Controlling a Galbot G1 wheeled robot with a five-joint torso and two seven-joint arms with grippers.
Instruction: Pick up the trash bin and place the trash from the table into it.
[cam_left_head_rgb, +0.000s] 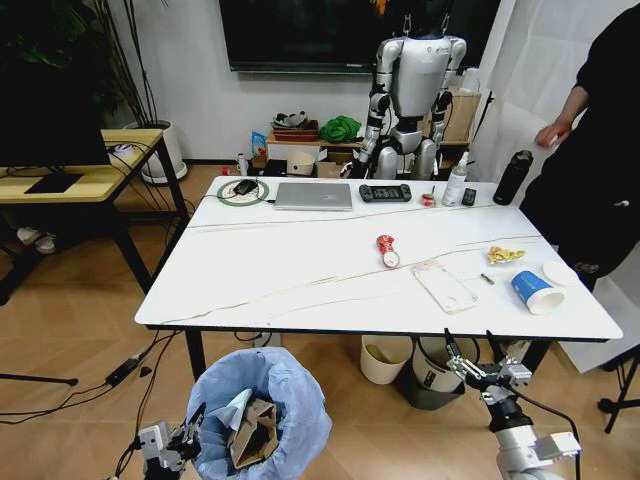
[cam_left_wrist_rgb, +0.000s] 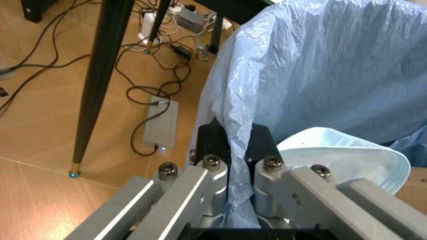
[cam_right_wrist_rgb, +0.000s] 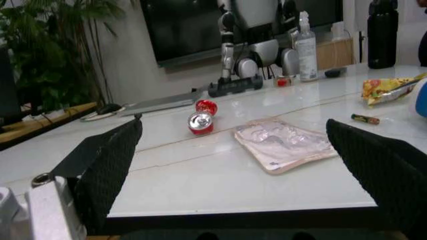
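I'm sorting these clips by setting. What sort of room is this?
Probably an office or robotics lab lounge: a marble-look table with a laptop, a wall-mounted screen, and a humanoid robot standing on display behind it.

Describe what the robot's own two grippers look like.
The left gripper has silver metal links with round bolts and black fingertips. The right gripper has broad black fingers with a fine textured grip on a silver base; a thin black cable runs along its light-grey wrist.

I see a laptop (cam_left_head_rgb: 313, 195), a game controller (cam_left_head_rgb: 385, 193), a black bottle (cam_left_head_rgb: 512, 177) and a plant (cam_right_wrist_rgb: 50, 47).
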